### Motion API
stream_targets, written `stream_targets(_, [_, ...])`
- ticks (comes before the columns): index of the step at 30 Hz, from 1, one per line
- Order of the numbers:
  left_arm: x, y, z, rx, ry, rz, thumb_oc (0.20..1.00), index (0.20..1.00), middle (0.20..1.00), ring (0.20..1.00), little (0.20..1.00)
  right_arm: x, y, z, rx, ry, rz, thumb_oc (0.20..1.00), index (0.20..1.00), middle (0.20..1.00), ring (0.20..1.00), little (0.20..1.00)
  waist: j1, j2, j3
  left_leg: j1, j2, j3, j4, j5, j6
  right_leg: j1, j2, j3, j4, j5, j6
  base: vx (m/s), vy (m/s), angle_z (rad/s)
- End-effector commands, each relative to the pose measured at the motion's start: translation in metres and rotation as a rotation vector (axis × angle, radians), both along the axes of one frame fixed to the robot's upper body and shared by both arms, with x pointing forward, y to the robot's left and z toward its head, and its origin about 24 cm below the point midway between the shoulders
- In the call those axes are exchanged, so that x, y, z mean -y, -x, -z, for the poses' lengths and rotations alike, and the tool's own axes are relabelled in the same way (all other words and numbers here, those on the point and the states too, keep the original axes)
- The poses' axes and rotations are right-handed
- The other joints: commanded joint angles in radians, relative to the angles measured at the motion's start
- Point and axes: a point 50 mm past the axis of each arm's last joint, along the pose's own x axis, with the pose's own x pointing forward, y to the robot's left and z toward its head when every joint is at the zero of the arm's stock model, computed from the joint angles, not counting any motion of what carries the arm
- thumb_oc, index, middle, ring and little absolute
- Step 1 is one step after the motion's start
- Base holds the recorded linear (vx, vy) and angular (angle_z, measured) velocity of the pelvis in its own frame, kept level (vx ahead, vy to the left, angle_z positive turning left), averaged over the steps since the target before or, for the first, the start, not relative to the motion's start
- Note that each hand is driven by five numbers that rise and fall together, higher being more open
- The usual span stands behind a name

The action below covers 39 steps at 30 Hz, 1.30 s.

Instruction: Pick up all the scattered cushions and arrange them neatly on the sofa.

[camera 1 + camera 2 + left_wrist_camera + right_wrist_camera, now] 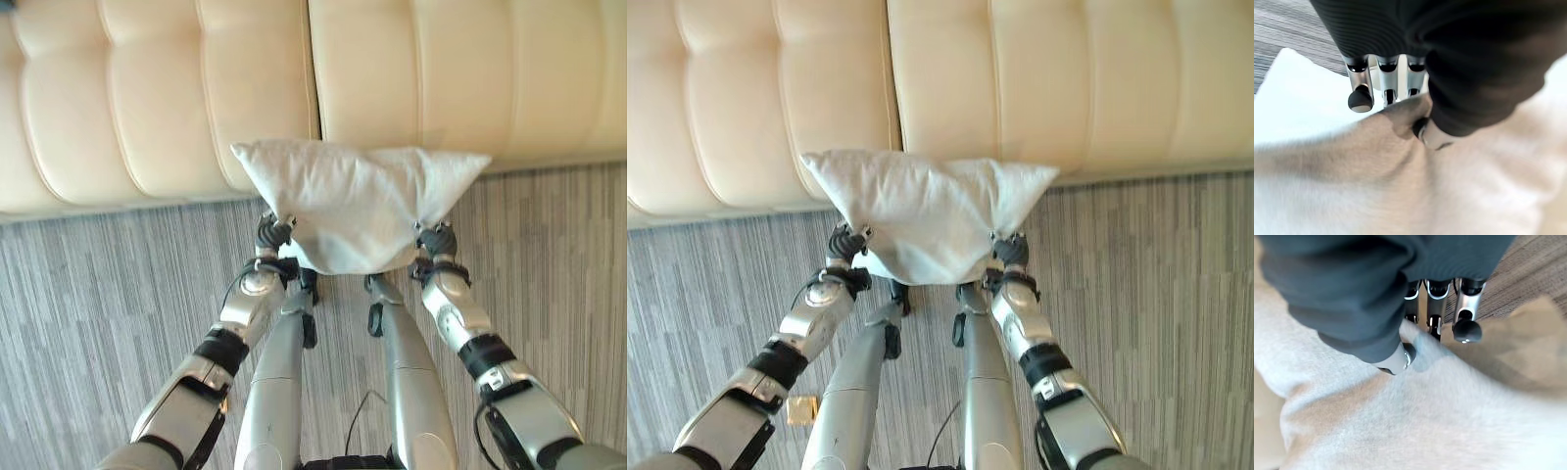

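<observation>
White cushion [358, 201] found held up off the floor, in front of the sofa's front edge, roughly level with the seam between the two seat pads. Carried by two pinches only, one at each lower side; upper corners flared outward, lower middle sagging between the arms. Not yet resting on the seat.

Left hand [273, 235] noted clamped on a fold of the cover at the cushion's left lower edge; in the left wrist view, thumb pressed into bunched fabric against the fingers [1360, 97]. Right hand [435, 238] noted clamped likewise on the right lower edge; in the right wrist view, thumb tip dug into the cloth beside the dark-tipped fingers [1466, 329]. Both grips appeared to hold cover cloth rather than filling.

Cream sofa [167, 98] seen directly ahead, tufted seat pads running across the top of the head views. Grey striped carpet [88, 313] below and to both sides.

Risks judged as follows. Shallow cloth pinches likely to slip if swung forward sharply; loss of one side would leave the cushion hanging from the other hand or dropped back on the carpet. Insufficient lift likely to catch the sagging belly on the seat's front edge and roll the cushion off. Uneven release likely to land it crooked across the seam. Early release, short of the seat, likely to send it down the sofa front.
</observation>
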Motion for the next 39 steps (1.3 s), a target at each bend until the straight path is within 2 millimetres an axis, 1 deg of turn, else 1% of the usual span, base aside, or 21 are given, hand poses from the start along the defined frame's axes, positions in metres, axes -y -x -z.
stream_targets(1, [0.020, 0.000, -0.025, 0.158, 0.009, 0.119, 0.200, 0.200, 0.200, 0.200, 0.200, -0.011, -0.004, -0.028, 0.154, 0.071, -0.124, 0.200, 0.200, 0.200, 0.200, 0.200, 0.023, 0.018, -0.113, 0.058, 0.028, -0.038, -0.092, -0.022, -0.086, 0.088, -0.015, -0.006, -0.044, -0.141, 0.084, 0.14, -0.050, -0.10])
stream_targets(2, [0.007, 0.016, -0.005, 0.088, -0.004, 0.101, 0.200, 0.200, 0.200, 0.200, 0.200, -0.001, 0.010, -0.012, 0.098, 0.131, -0.132, 0.200, 0.200, 0.200, 0.200, 0.200, 0.028, 0.015, -0.138, 0.150, 0.033, -0.032, -0.152, -0.008, -0.086, 0.180, -0.012, -0.016, -0.104, -0.125, 0.092, 0.14, -0.030, -0.01])
stream_targets(6, [-0.011, 0.046, 0.029, -0.043, -0.017, 0.080, 0.200, 0.200, 0.200, 0.200, 0.200, 0.015, 0.037, 0.017, -0.016, 0.151, -0.130, 0.200, 0.200, 0.200, 0.200, 0.200, 0.031, 0.018, -0.204, 0.292, 0.044, -0.011, -0.281, 0.027, -0.097, 0.309, -0.004, -0.030, -0.211, -0.097, 0.106, 0.14, -0.016, -0.05])
stream_targets(9, [-0.019, 0.063, 0.043, -0.105, -0.031, 0.079, 0.200, 0.200, 0.200, 0.200, 0.200, 0.023, 0.056, 0.031, -0.063, 0.140, -0.115, 0.200, 0.200, 0.200, 0.200, 0.200, 0.028, 0.021, -0.245, 0.354, 0.050, -0.006, -0.311, 0.025, -0.106, 0.381, 0.003, -0.043, -0.258, -0.093, 0.110, 0.09, -0.019, 0.02])
stream_targets(12, [-0.025, 0.081, 0.053, -0.154, -0.056, 0.083, 0.200, 0.200, 0.200, 0.200, 0.200, 0.030, 0.070, 0.032, -0.061, 0.151, -0.104, 0.200, 0.200, 0.200, 0.200, 0.200, 0.025, 0.020, -0.289, 0.415, 0.058, -0.001, -0.311, 0.007, -0.106, 0.452, 0.011, -0.046, -0.278, -0.105, 0.111, 0.08, -0.036, 0.10])
stream_targets(14, [-0.028, 0.086, 0.054, -0.158, -0.060, 0.082, 0.200, 0.200, 0.200, 0.200, 0.200, 0.033, 0.073, 0.028, -0.044, 0.167, -0.099, 0.200, 0.200, 0.200, 0.200, 0.200, 0.025, 0.021, -0.302, 0.440, 0.059, 0.001, -0.311, 0.000, -0.104, 0.477, 0.013, -0.042, -0.278, -0.114, 0.110, 0.12, -0.055, 0.02])
stream_targets(15, [-0.031, 0.090, 0.053, -0.153, -0.065, 0.068, 0.200, 0.200, 0.200, 0.200, 0.200, 0.036, 0.074, 0.015, 0.022, 0.185, -0.095, 0.200, 0.200, 0.200, 0.200, 0.200, 0.025, 0.022, -0.319, 0.471, 0.064, 0.002, -0.311, -0.008, -0.106, 0.509, 0.019, -0.038, -0.277, -0.133, 0.106, 0.13, -0.091, 0.00])
stream_targets(17, [-0.031, 0.091, 0.051, -0.148, -0.065, 0.064, 0.200, 0.200, 0.200, 0.200, 0.200, 0.038, 0.074, 0.007, 0.055, 0.218, -0.098, 0.200, 0.200, 0.200, 0.200, 0.200, 0.025, 0.024, -0.323, 0.487, 0.069, 0.000, -0.311, -0.010, -0.106, 0.521, 0.023, -0.040, -0.267, -0.150, 0.101, 0.09, -0.096, -0.06])
stream_targets(18, [-0.032, 0.092, 0.049, -0.140, -0.070, 0.061, 0.200, 0.200, 0.200, 0.200, 0.200, 0.041, 0.074, 0.002, 0.073, 0.245, -0.102, 0.200, 0.200, 0.200, 0.200, 0.200, 0.027, 0.025, -0.321, 0.493, 0.073, -0.001, -0.311, -0.011, -0.107, 0.522, 0.026, -0.038, -0.255, -0.161, 0.098, 0.03, -0.146, -0.07])
stream_targets(19, [-0.032, 0.093, 0.046, -0.129, -0.069, 0.066, 0.200, 0.200, 0.200, 0.200, 0.200, 0.045, 0.073, -0.009, 0.115, 0.312, -0.120, 0.200, 0.200, 0.200, 0.200, 0.200, 0.031, 0.030, -0.306, 0.489, 0.082, -0.009, -0.311, -0.004, -0.108, 0.502, 0.031, -0.041, -0.209, -0.190, 0.090, 0.01, -0.154, 0.00])
stream_targets(21, [-0.032, 0.096, 0.045, -0.126, -0.070, 0.070, 0.200, 0.200, 0.200, 0.200, 0.200, 0.054, 0.076, -0.016, 0.129, 0.394, -0.120, 0.200, 0.200, 0.200, 0.200, 0.200, 0.033, 0.029, -0.297, 0.488, 0.093, -0.015, -0.311, 0.005, -0.112, 0.486, 0.039, -0.049, -0.166, -0.212, 0.079, 0.01, -0.182, 0.11])
stream_targets(22, [-0.032, 0.097, 0.043, -0.117, -0.067, 0.071, 0.200, 0.200, 0.200, 0.200, 0.200, 0.061, 0.078, -0.019, 0.132, 0.413, -0.104, 0.200, 0.200, 0.200, 0.200, 0.200, 0.035, 0.025, -0.279, 0.474, 0.103, -0.026, -0.311, 0.021, -0.121, 0.465, 0.048, -0.055, -0.141, -0.221, 0.070, 0.00, -0.204, 0.17])
stream_targets(25, [-0.032, 0.096, 0.043, -0.117, -0.063, 0.062, 0.200, 0.200, 0.200, 0.200, 0.200, 0.063, 0.080, -0.010, 0.097, 0.400, -0.086, 0.200, 0.200, 0.200, 0.200, 0.200, 0.035, 0.020, -0.271, 0.439, 0.109, -0.041, -0.311, 0.042, -0.135, 0.443, 0.062, -0.068, -0.148, -0.225, 0.061, -0.02, -0.169, 0.19])
stream_targets(28, [-0.028, 0.093, 0.046, -0.130, -0.064, 0.052, 0.200, 0.200, 0.200, 0.200, 0.200, 0.060, 0.080, 0.004, 0.041, 0.398, -0.072, 0.200, 0.200, 0.200, 0.200, 0.200, 0.034, 0.015, -0.278, 0.437, 0.114, -0.045, -0.311, 0.041, -0.139, 0.461, 0.072, -0.076, -0.174, -0.224, 0.058, 0.03, -0.101, 0.17])
stream_targets(29, [-0.028, 0.093, 0.050, -0.145, -0.064, 0.040, 0.200, 0.200, 0.200, 0.200, 0.200, 0.061, 0.080, 0.011, 0.005, 0.435, -0.061, 0.200, 0.200, 0.200, 0.200, 0.200, 0.034, 0.015, -0.282, 0.440, 0.116, -0.041, -0.311, 0.041, -0.141, 0.469, 0.074, -0.077, -0.184, -0.222, 0.058, 0.02, -0.045, 0.00])
stream_targets(30, [-0.028, 0.093, 0.053, -0.156, -0.064, 0.033, 0.247, 0.247, 0.247, 0.247, 0.247, 0.060, 0.080, 0.014, -0.006, 0.431, -0.057, 0.200, 0.200, 0.200, 0.200, 0.200, 0.033, 0.015, -0.283, 0.444, 0.117, -0.039, -0.311, 0.039, -0.141, 0.476, 0.074, -0.077, -0.192, -0.220, 0.059, 0.02, -0.034, -0.11])
stream_targets(31, [-0.029, 0.093, 0.058, -0.181, -0.064, 0.010, 0.774, 0.774, 0.774, 0.774, 0.774, 0.059, 0.080, 0.021, -0.036, 0.430, -0.041, 0.928, 0.928, 0.928, 0.928, 0.928, 0.032, 0.014, -0.285, 0.449, 0.118, -0.033, -0.311, 0.037, -0.141, 0.484, 0.075, -0.076, -0.203, -0.218, 0.059, 0.01, -0.017, -0.14])
stream_targets(32, [-0.032, 0.093, 0.063, -0.206, -0.066, -0.027, 1.000, 1.000, 1.000, 1.000, 1.000, 0.061, 0.080, 0.030, -0.085, 0.464, -0.019, 1.000, 1.000, 1.000, 1.000, 1.000, 0.030, 0.014, -0.288, 0.453, 0.117, -0.029, -0.311, 0.035, -0.143, 0.495, 0.074, -0.078, -0.220, -0.215, 0.062, 0.00, -0.008, -0.19])
stream_targets(35, [-0.044, 0.094, 0.074, -0.259, -0.071, -0.109, 1.000, 1.000, 1.000, 1.000, 1.000, 0.066, 0.082, 0.046, -0.174, 0.490, 0.019, 1.000, 1.000, 1.000, 1.000, 1.000, 0.030, 0.013, -0.290, 0.461, 0.116, -0.028, -0.311, 0.030, -0.143, 0.515, 0.071, -0.082, -0.242, -0.206, 0.065, 0.00, 0.021, -0.07])
stream_targets(36, [-0.053, 0.098, 0.082, -0.300, -0.085, -0.145, 1.000, 1.000, 1.000, 1.000, 1.000, 0.072, 0.086, 0.055, -0.227, 0.473, 0.039, 1.000, 1.000, 1.000, 1.000, 1.000, 0.029, 0.013, -0.294, 0.468, 0.111, -0.027, -0.311, 0.024, -0.141, 0.526, 0.067, -0.084, -0.252, -0.202, 0.067, 0.00, 0.051, 0.05])
stream_targets(39, [-0.065, 0.108, 0.095, -0.374, -0.093, -0.187, 1.000, 1.000, 1.000, 1.000, 1.000, 0.081, 0.097, 0.073, -0.335, 0.461, 0.068, 1.000, 1.000, 1.000, 1.000, 1.000, 0.031, 0.013, -0.298, 0.482, 0.106, -0.025, -0.311, 0.013, -0.136, 0.547, 0.062, -0.086, -0.265, -0.195, 0.071, 0.01, 0.054, 0.07])
